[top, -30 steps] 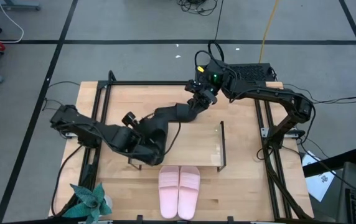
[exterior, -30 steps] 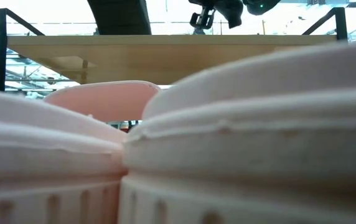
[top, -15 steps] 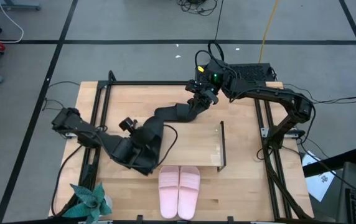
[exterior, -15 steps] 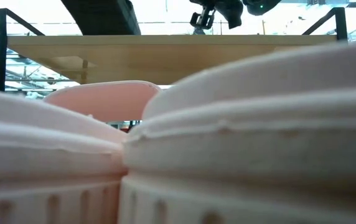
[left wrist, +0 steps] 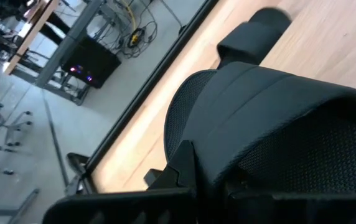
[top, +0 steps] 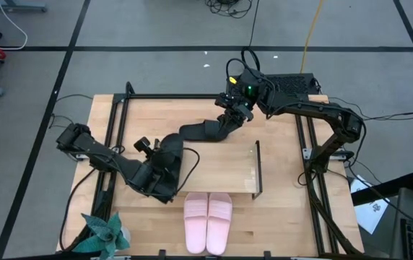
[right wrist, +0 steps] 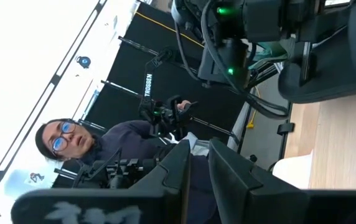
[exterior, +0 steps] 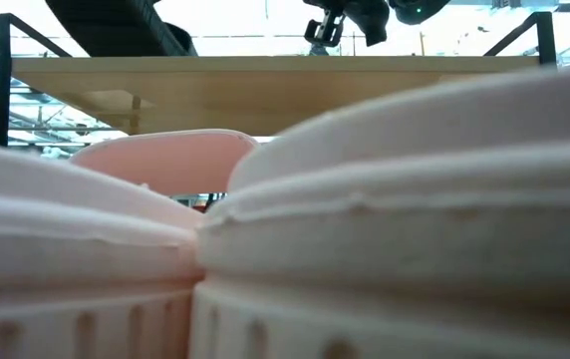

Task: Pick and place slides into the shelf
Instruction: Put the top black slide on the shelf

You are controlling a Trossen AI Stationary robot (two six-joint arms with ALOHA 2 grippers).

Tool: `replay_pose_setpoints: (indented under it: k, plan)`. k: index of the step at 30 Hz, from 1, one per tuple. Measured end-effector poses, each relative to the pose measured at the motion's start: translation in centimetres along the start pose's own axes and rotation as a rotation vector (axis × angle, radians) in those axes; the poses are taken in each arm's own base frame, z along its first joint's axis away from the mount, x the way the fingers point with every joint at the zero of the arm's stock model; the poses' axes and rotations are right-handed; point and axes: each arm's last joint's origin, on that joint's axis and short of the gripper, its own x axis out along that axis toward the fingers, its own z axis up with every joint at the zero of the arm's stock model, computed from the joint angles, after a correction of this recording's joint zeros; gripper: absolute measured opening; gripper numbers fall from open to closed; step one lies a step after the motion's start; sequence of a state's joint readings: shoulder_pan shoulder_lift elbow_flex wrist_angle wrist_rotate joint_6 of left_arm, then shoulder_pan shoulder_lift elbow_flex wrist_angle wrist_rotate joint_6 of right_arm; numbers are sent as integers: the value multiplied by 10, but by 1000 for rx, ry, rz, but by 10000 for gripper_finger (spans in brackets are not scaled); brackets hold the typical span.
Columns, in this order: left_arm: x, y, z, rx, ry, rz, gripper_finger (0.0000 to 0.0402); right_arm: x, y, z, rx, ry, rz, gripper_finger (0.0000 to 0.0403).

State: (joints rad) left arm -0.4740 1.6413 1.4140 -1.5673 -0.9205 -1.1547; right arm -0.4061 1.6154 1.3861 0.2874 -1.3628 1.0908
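Left gripper (top: 164, 160) clamps one black slide (top: 169, 153); right gripper (top: 233, 108) holds nothing.

The wooden bench (top: 279, 209) has black rails along its sides; the pale pink pair of slides (top: 208, 213) lies side by side at its near edge, touching each other; one black slide (top: 205, 131) lies toward the far side; the shelf (top: 224, 167) stands mid-bench with its light board top; a spiky green plant (top: 104, 232) sits at the near left corner
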Motion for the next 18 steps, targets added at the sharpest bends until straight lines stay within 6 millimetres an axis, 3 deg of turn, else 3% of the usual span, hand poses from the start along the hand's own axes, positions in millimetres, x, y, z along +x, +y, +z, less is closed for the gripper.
replay_pose_setpoints:
  k: [18]
  plan:
    - [15, -3, -18, 77, -5, 68, 0, 0, -1, 1, 16, -28, -14, 52]
